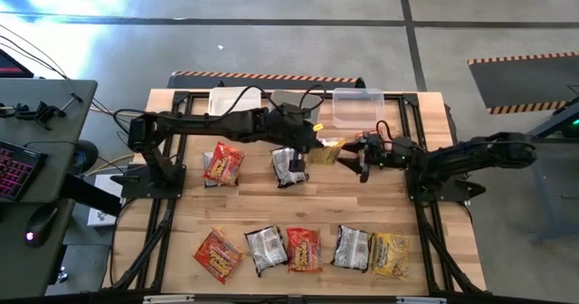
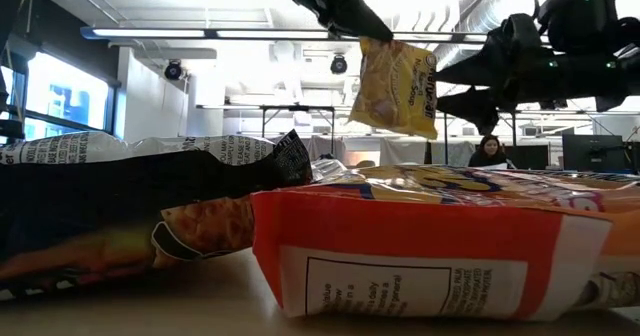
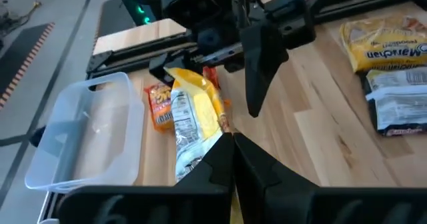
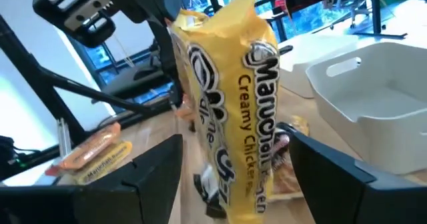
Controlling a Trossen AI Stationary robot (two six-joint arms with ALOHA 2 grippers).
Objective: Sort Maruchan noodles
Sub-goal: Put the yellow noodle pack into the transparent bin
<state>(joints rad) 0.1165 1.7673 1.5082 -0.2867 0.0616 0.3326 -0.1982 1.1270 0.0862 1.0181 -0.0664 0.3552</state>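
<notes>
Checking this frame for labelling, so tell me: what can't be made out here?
High view: whether the right gripper touches the yellow packet; too small.
Low view: the table behind; the near red packet blocks it.
Left wrist view: the yellow packet's held edge, behind the left gripper.

yellow packet [image 4: 233,104] with black lettering, red-orange packets [image 1: 304,250], silver-and-dark packets [image 1: 265,248], pale bin [image 3: 87,141]

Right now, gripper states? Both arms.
Left gripper: shut on the yellow packet, holding it in the air.
Right gripper: open, fingers either side of that packet, not clamped.
</notes>
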